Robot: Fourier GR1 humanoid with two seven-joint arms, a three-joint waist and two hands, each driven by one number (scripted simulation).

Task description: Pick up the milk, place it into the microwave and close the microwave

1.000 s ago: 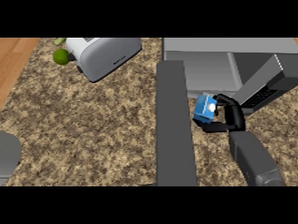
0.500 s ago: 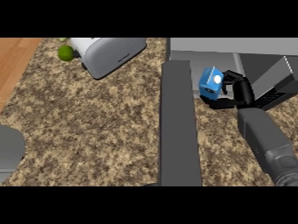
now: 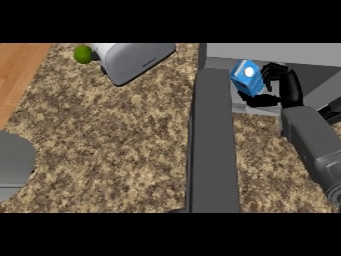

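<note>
The milk (image 3: 246, 77) is a small blue carton with a white spot, tilted, held at the mouth of the microwave (image 3: 291, 52). My right hand (image 3: 282, 87) is curled round the carton from its right side, the grey forearm running down to the lower right. The microwave's door (image 3: 211, 140) stands open, seen edge-on as a long dark grey slab just left of the carton. My left hand does not show.
A white toaster-like appliance (image 3: 134, 59) lies at the top, with a green lime (image 3: 83, 54) beside it. A grey rounded object (image 3: 3, 165) sits at the left edge. Wooden floor (image 3: 7, 75) borders the speckled counter at upper left.
My right hand has carried the milk up and away from me, from beside the door's middle to the microwave's opening. The forearm has stretched further in.
</note>
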